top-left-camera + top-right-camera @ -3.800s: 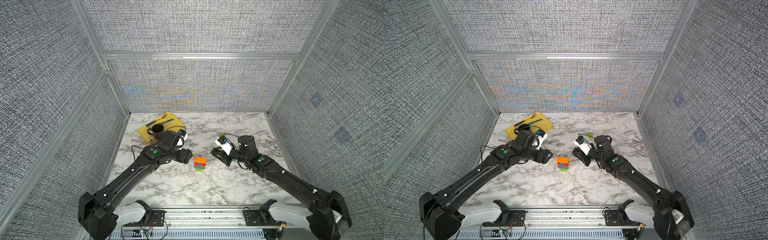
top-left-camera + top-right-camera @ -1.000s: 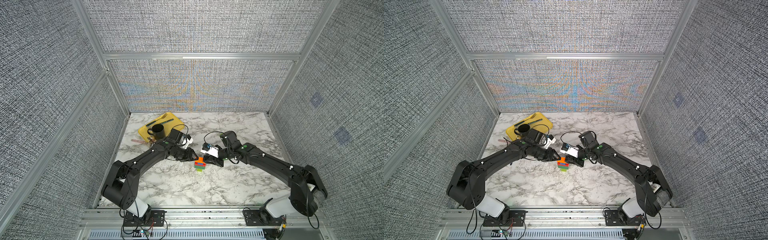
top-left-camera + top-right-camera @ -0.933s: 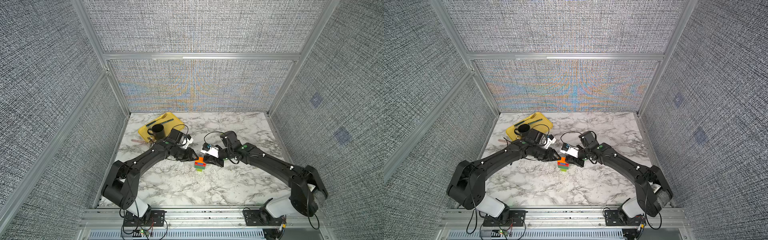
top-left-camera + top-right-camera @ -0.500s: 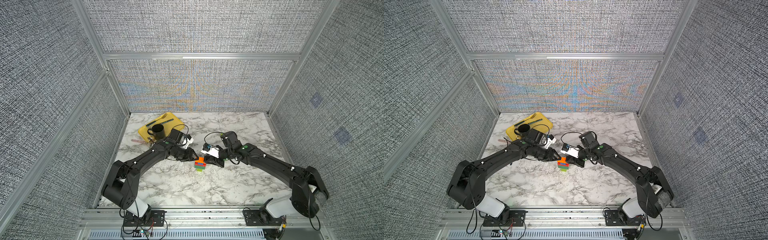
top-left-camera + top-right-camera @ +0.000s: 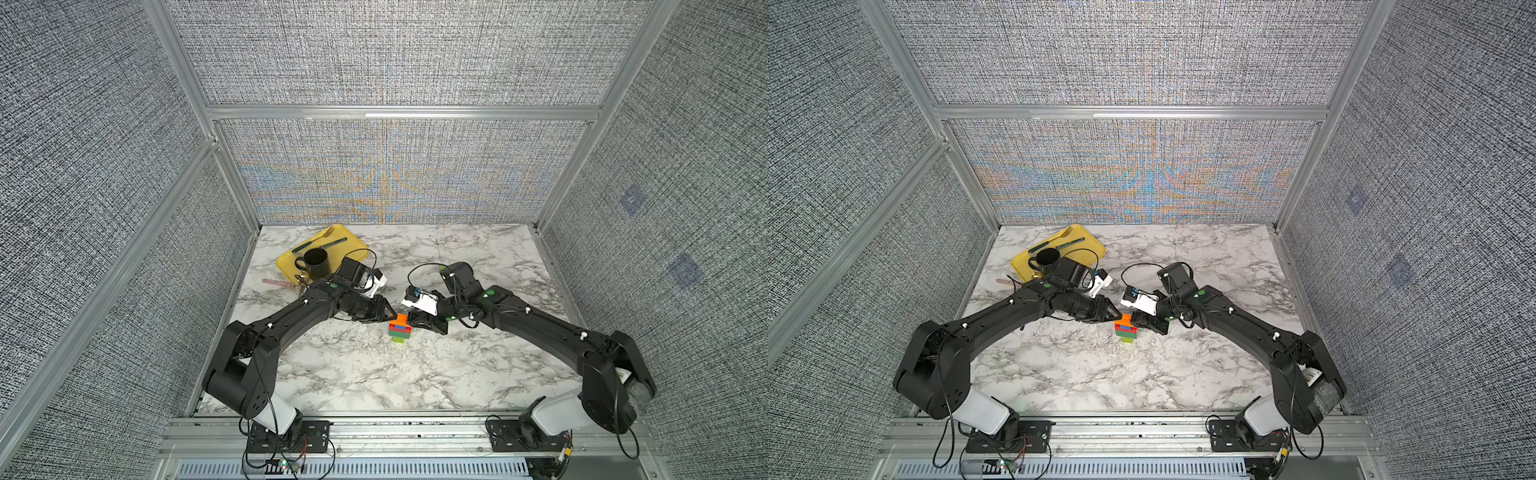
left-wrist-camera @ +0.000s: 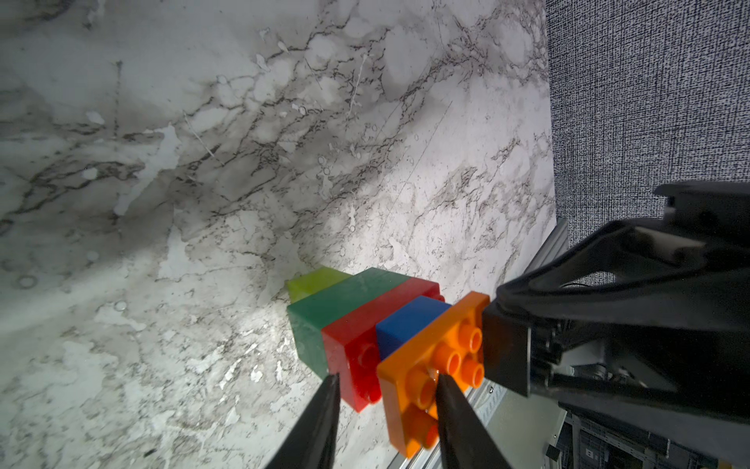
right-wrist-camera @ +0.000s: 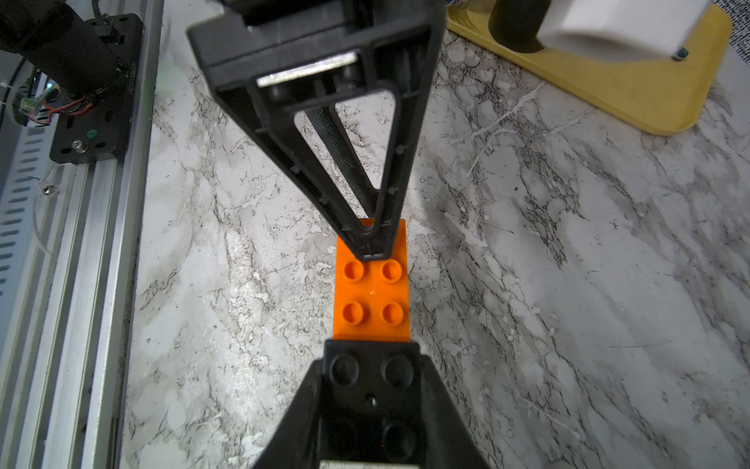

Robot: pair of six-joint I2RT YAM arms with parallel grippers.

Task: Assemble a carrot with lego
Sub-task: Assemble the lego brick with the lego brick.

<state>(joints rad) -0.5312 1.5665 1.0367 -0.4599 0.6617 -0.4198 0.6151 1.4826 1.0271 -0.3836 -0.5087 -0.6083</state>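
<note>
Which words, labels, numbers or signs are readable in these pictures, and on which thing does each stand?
No text is readable in any view.
Studs of the orange brick topping the carrot and of the black brick: no legible mark.

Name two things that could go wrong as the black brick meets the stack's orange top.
1. The black brick, held in the right gripper, sits at one end of the orange brick, seemingly not over the narrow blue brick below. Pressing there may lever the carrot over on its lime base.
2. The left gripper, clamped on the stack's other end, has a finger lying over orange studs, leaving little room to centre the black brick.
</note>
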